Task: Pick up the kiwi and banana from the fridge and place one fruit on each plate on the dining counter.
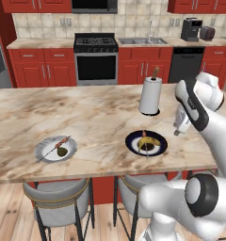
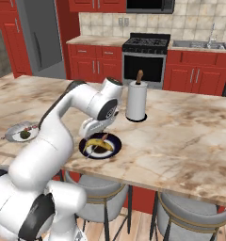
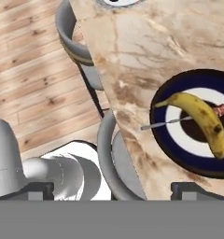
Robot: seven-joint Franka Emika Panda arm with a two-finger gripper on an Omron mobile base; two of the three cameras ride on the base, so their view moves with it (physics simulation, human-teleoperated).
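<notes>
The banana [image 1: 149, 141] lies on the dark navy plate [image 1: 132, 141] near the front edge of the marbled dining counter [image 1: 86, 117], with a thin skewer across it. On the pale plate [image 1: 42, 151] at the left sits the kiwi [image 1: 62, 151] beside a stick. My gripper [image 1: 179, 130] hangs open and empty just right of the dark plate and above the counter. The hand view shows the banana [image 3: 202, 119] on that plate [image 3: 167, 140], off to the right of my spread fingertips [image 3: 37, 190]. The grey fridge [image 2: 39, 37] stands at the back left.
A paper towel roll [image 1: 150, 95] stands upright on the counter just behind the dark plate. Grey stools [image 1: 58, 195] are tucked under the counter's front edge. Stove, sink and red cabinets line the far wall.
</notes>
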